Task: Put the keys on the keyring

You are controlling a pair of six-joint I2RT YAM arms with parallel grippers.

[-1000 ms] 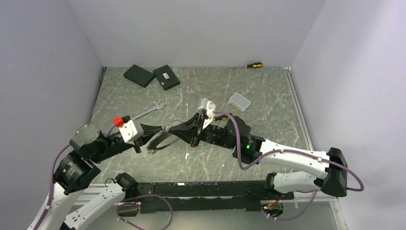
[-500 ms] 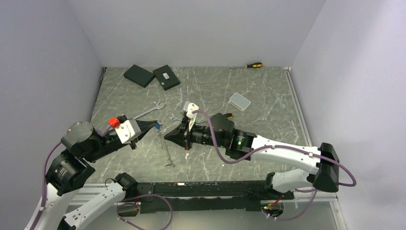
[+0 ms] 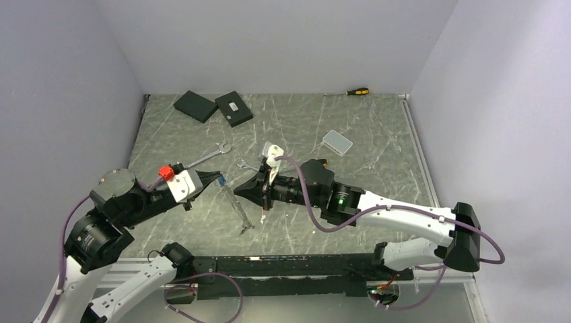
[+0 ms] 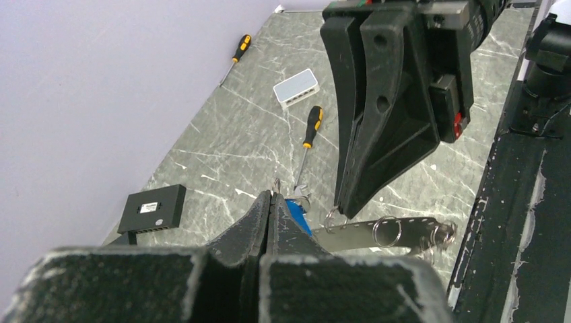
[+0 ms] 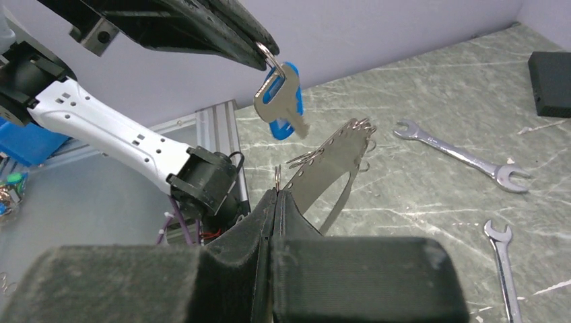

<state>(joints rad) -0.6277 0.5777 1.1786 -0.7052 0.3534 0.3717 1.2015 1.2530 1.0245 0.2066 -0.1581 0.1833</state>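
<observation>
Since both look light, stiff and slippery, we take them by their small rings — left fingers (image 4: pixel 252 219) clamped on the loop of the blue-capped key (image 5: pixel 279 101), right fingers (image 5: pixel 296 225) clamped on a ring of the keyring strip (image 5: pixel 330 158), both dangling close together above the worktop (image 5: pixel 438 195).

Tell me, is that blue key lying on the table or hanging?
Hanging. The blue key dangles from a small ring pinched by the left gripper, above the table.

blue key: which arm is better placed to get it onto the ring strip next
Left, likely: the left fingers are shut on the ring of the blue key, close to the metal strip, which the right fingers pinch by one ring.
</observation>
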